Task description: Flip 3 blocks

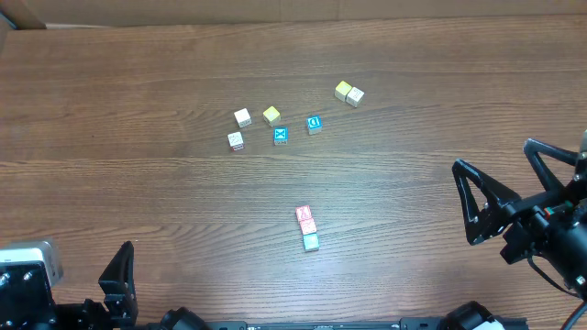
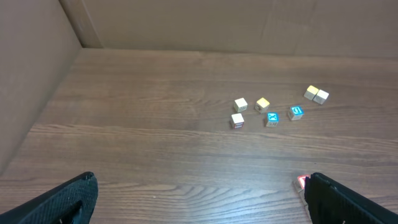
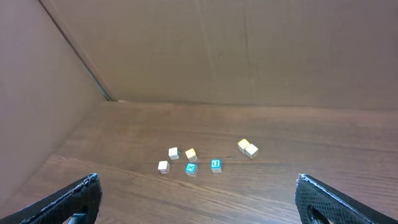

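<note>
Wood counter [image 1: 138, 192]: brown, with little cubes on it.
Blocks [image 1: 307, 227]: three in a short row, touching, near the front middle. Two are red and the end one is green.
Blue cubes [image 1: 281, 136]: farther back, well apart from the row, with yellow cubes [image 1: 271, 115] and white cubes [image 1: 242, 117] near them.
Left tool [image 2: 202, 208]: fingers wide apart, nothing between them, high at the front left.
Right tool [image 1: 495, 158]: fingers wide apart, holding nothing, off to the right side.
</note>
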